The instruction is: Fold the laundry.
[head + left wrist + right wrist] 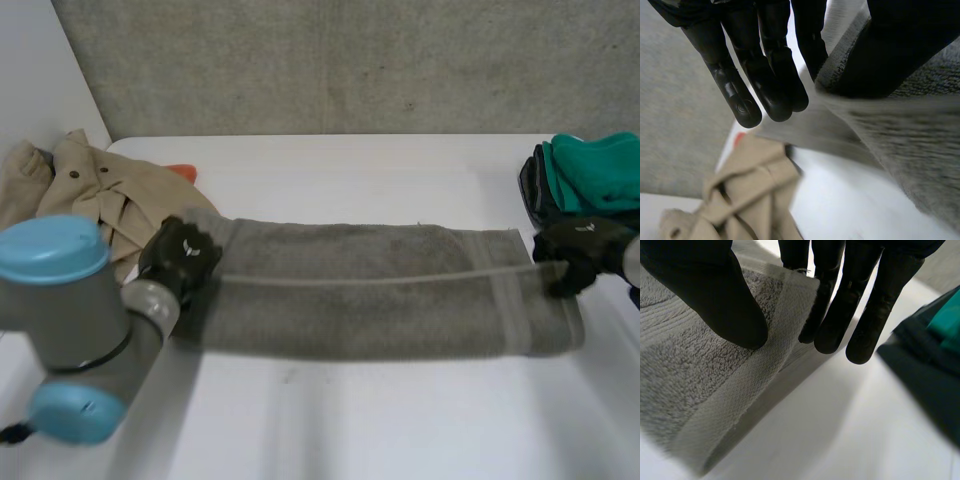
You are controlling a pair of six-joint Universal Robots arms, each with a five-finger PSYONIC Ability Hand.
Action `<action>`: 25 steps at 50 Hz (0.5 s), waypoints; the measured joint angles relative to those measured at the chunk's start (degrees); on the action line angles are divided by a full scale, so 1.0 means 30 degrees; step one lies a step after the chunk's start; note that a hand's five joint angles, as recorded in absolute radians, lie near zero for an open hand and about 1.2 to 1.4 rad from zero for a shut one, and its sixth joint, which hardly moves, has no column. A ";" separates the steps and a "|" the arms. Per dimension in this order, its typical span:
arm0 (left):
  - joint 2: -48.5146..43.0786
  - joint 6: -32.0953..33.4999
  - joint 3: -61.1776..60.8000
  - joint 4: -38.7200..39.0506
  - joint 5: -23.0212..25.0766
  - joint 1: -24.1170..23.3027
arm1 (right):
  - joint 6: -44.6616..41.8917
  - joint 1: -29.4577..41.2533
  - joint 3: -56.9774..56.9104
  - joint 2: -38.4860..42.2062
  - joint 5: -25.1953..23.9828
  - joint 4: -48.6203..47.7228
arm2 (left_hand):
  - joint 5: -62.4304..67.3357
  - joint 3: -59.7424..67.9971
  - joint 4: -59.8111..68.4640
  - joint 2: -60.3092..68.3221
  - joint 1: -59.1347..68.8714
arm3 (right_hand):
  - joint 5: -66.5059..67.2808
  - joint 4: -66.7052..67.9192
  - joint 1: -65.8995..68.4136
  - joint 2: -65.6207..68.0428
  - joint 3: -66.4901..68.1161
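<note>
The left arm (80, 330), grey with light-blue caps, bends in nearest the head camera. Its left hand (180, 255) grips one short end of a long grey terry towel (370, 290). The right hand (578, 248) grips the opposite short end, so the towel runs stretched from hand to hand over the white table (400, 430).

The left wrist view shows the grip. The thumb (900, 50) presses onto the towel's edge against the straight fingers (765, 80), pinching the cloth. The right wrist view shows the right thumb (715, 300) on top of the towel by its woven hem band (760, 375), with the fingers (860, 305) behind the end, also pinching it.

Beyond the left hand's fingertips lies a crumpled beige buttoned garment (95, 190), with a small orange item (182, 172) just beside it. Beyond the right hand sits a teal folded cloth (600, 170) on a dark cloth (535, 190). A grey concrete wall (350, 60) stands behind.
</note>
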 measured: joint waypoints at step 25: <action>-1.0938 0.2642 1.2544 0.5084 0.0328 -0.0721 | 0.1251 0.3640 -0.4663 0.5269 0.5030 -0.9909 | -0.1033 -0.1357 -0.1401 -0.1376 -0.1302 | -0.3168 -0.3400 -0.2847 -0.3336 -0.3357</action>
